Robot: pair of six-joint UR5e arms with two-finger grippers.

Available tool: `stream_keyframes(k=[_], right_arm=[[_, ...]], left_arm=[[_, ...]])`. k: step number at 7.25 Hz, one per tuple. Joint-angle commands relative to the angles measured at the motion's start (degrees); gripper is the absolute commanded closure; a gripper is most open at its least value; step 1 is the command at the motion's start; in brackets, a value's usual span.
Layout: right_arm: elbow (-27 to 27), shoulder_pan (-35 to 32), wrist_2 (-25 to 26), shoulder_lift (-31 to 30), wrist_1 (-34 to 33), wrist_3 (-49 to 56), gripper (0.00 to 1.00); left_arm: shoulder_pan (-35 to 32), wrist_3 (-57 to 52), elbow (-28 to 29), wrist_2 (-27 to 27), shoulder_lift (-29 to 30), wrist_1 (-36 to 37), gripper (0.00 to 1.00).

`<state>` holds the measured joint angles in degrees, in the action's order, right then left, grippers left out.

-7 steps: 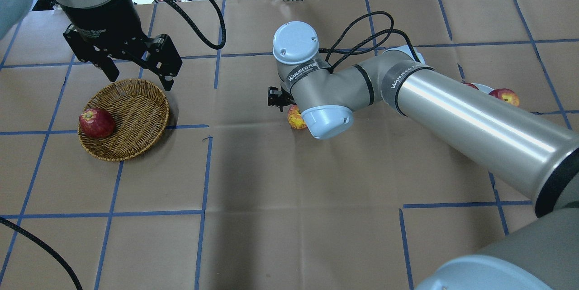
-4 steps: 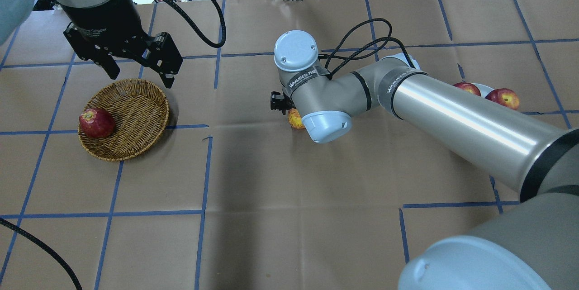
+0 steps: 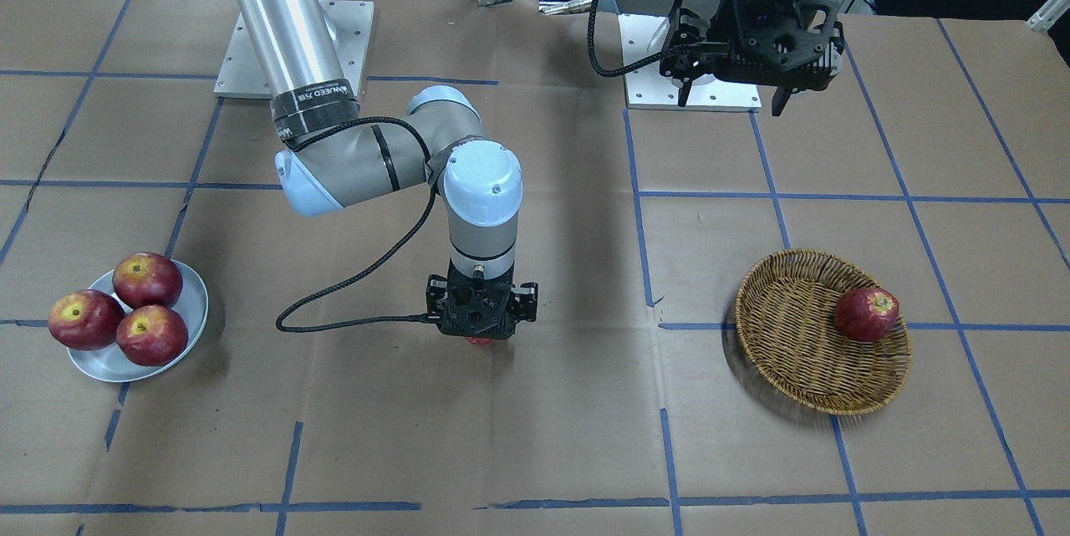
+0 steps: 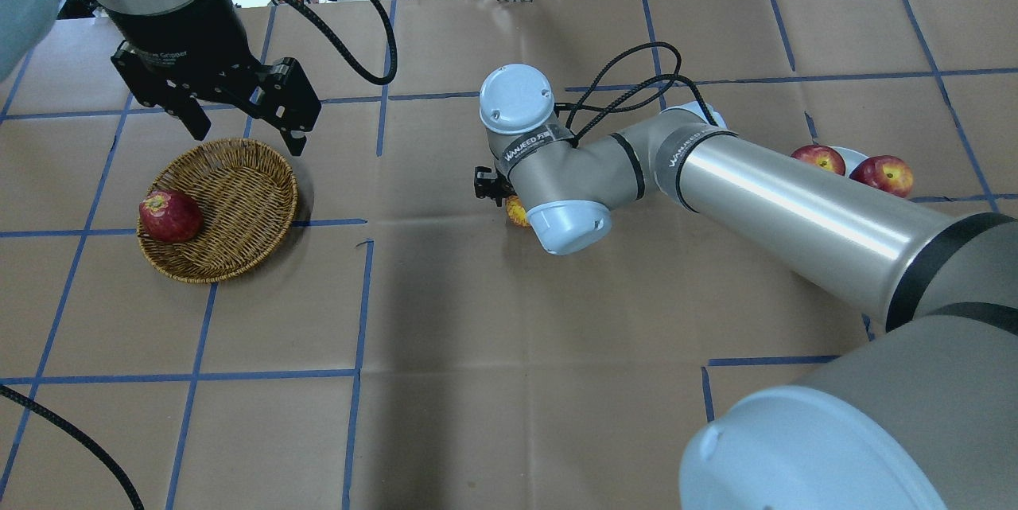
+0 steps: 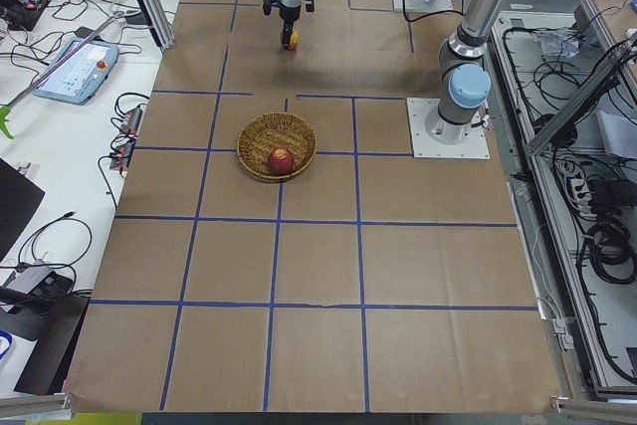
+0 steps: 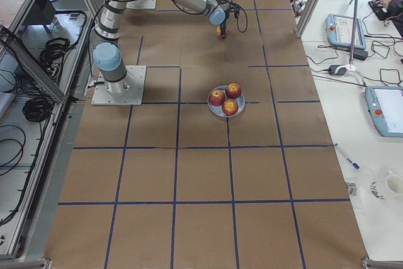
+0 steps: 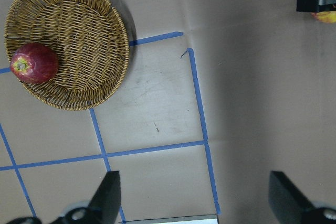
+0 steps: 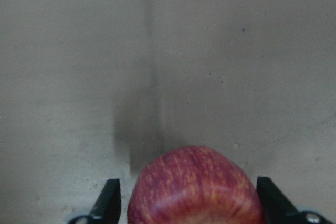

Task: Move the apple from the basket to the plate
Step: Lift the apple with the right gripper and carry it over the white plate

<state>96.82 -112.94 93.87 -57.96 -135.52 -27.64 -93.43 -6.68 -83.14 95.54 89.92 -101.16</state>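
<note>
Streaky pinkish-red apple (image 8: 195, 187) between right end effector's open fingers, far from round pale blue-white plate (image 3: 191, 310). Already crowded there; could roll off. Left end effector (image 4: 238, 132) wide open.

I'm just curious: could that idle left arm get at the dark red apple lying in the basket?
Probably yes. The left gripper hangs open just beyond the basket, and the dark red apple lies uncovered inside, with nothing between them.

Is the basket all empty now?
No, one dark red apple sits inside the basket, near its rim.
</note>
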Motion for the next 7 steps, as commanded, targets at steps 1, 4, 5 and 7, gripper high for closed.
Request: stream_keyframes(k=[1, 4, 5, 7], right_arm=[[-0.3, 0.0, 0.0, -0.2, 0.1, -0.2, 0.38], [-3.3, 0.7, -0.2, -4.1, 4.8, -0.1, 0.4], [-4.9, 1.1, -0.5, -7.1, 9.8, 0.1, 0.4], [-5.9, 6.5, -0.6, -13.8, 18.6, 4.1, 0.4]], left_arm=[[0.0, 0.0, -0.1, 0.0, 0.0, 0.0, 0.01], [0.0, 0.0, -0.4, 0.0, -0.2, 0.0, 0.01], [0.0, 0.0, -0.4, -0.1, -0.2, 0.0, 0.01], [0.0, 0.0, -0.4, -0.1, -0.3, 0.0, 0.01]])
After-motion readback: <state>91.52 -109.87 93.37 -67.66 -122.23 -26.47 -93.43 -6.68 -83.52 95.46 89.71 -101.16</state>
